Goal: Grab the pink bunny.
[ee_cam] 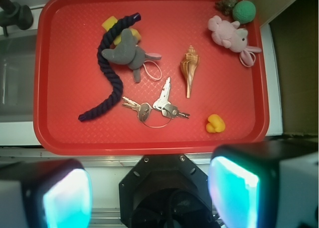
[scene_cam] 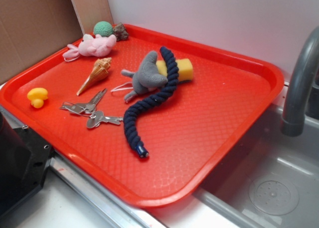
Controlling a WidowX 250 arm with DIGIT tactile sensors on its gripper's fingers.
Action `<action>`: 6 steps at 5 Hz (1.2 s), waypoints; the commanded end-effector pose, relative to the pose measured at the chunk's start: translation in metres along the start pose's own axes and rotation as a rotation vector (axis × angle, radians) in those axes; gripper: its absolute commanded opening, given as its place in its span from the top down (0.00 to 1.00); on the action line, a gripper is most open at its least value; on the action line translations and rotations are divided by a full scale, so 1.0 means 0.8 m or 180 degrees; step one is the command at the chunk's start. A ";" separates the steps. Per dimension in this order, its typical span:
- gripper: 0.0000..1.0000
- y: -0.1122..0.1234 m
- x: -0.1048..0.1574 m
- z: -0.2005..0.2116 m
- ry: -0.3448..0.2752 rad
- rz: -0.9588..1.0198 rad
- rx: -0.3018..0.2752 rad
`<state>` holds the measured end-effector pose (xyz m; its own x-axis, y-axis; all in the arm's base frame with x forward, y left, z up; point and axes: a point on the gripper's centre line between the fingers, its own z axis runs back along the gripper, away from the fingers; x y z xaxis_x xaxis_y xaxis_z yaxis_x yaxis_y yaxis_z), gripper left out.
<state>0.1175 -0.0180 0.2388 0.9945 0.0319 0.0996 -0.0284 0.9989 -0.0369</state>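
The pink bunny [scene_cam: 94, 46] lies on its side at the far left corner of the red tray [scene_cam: 214, 138], its white string loop trailing to the left. In the wrist view the bunny [ee_cam: 228, 33] is at the upper right of the tray [ee_cam: 65, 133]. My gripper [ee_cam: 149, 193] is open and empty, high above the near side of the tray, over the robot base. Its two fingers show at the bottom edge of the wrist view, far from the bunny. The gripper is out of the exterior view.
On the tray are a grey plush animal [scene_cam: 148, 76], a dark blue rope [scene_cam: 152, 101], a yellow sponge [scene_cam: 179, 68], keys [scene_cam: 89, 111], a seashell [scene_cam: 97, 73], a yellow duck [scene_cam: 37, 96] and a green ball [scene_cam: 103, 28]. A sink [scene_cam: 279, 188] and faucet [scene_cam: 299, 83] are to the right.
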 end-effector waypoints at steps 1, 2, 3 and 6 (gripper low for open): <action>0.00 0.000 0.000 0.000 0.0000 0.0000 0.0000; 0.00 0.047 0.025 -0.045 -0.0069 -0.0498 0.0159; 0.00 0.075 0.046 -0.077 -0.0066 -0.0909 0.0005; 0.00 0.134 0.125 -0.173 -0.0131 -0.1539 0.0153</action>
<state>0.2186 0.0884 0.0965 0.8979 -0.4275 0.1048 0.4268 0.9038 0.0309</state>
